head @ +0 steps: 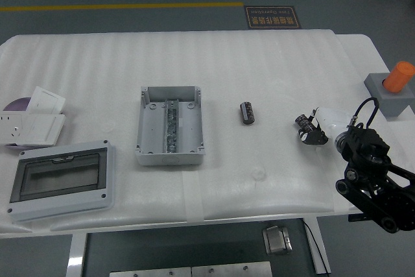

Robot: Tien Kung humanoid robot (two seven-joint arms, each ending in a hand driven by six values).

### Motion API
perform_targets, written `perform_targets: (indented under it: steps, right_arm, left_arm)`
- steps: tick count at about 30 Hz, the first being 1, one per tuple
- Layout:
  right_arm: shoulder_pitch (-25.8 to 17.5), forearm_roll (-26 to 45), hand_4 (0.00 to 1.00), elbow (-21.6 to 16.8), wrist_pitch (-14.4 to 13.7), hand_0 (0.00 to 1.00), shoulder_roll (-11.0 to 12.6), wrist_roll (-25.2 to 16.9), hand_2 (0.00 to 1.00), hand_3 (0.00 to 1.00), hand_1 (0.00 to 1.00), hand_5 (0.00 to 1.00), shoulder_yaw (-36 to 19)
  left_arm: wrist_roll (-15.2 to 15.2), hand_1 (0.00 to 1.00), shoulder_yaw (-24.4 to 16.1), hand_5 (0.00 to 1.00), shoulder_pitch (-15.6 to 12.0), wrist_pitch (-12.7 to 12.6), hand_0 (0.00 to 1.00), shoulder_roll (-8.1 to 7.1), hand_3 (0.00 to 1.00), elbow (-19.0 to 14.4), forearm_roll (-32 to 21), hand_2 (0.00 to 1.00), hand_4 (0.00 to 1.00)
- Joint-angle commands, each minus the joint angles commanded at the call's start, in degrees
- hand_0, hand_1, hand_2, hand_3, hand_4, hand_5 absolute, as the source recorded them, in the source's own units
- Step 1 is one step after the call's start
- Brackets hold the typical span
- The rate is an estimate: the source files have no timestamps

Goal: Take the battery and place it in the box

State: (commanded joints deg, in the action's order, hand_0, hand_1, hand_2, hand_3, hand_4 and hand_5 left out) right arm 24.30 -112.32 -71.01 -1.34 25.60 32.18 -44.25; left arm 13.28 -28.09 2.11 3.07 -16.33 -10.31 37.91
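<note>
robot hand (310,131) right of battery (246,112) (well apart)

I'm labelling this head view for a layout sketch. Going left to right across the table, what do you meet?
White socket parts → clear-windowed cover → open grey box → battery → right hand → grey block with orange button.
</note>
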Motion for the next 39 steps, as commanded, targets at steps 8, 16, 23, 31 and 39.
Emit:
perform_targets:
  steps: [8,16,23,31,39]
  right_arm:
    - [-0.05,-0.40,0.405,-0.84,-1.47,0.400,0.17,-0.68,0.336,0.675,0.498,0.276,-0.27]
    - [0.18,-0.05,0.413,-1.11,-3.67,0.388,-0.06,-1.95,0.330,0.673,0.497,0.282,0.28]
    - [0.16,0.62,0.420,-0.52,-3.95,0.387,-0.02,-2.17,0.328,0.674,0.490,0.293,0.76]
    - [0.21,1.64,0.446,-0.36,-4.01,0.388,-0.02,-2.27,0.324,0.674,0.491,0.319,1.05]
    - [-0.11,6.79,0.457,-0.98,-4.60,0.386,0.25,-3.58,0.322,0.674,0.487,0.335,0.43]
  left_arm:
    - [-0.40,0.662,0.19,0.408,0.12,-0.26,0.651,-0.07,0.566,0.00,-0.19,0.527,0.618]
    - [-0.73,0.661,0.13,0.410,0.30,-0.43,0.651,-0.12,0.566,0.00,-0.20,0.527,0.617]
    - [-0.70,0.660,-0.25,0.411,0.37,-0.44,0.650,-0.33,0.566,0.00,0.26,0.528,0.617]
    - [-0.63,0.659,-0.46,0.409,0.45,-0.41,0.649,-0.35,0.567,0.00,0.60,0.529,0.614]
    - [-0.48,0.659,-0.90,0.417,0.42,-0.40,0.649,-0.25,0.566,0.00,1.11,0.529,0.612]
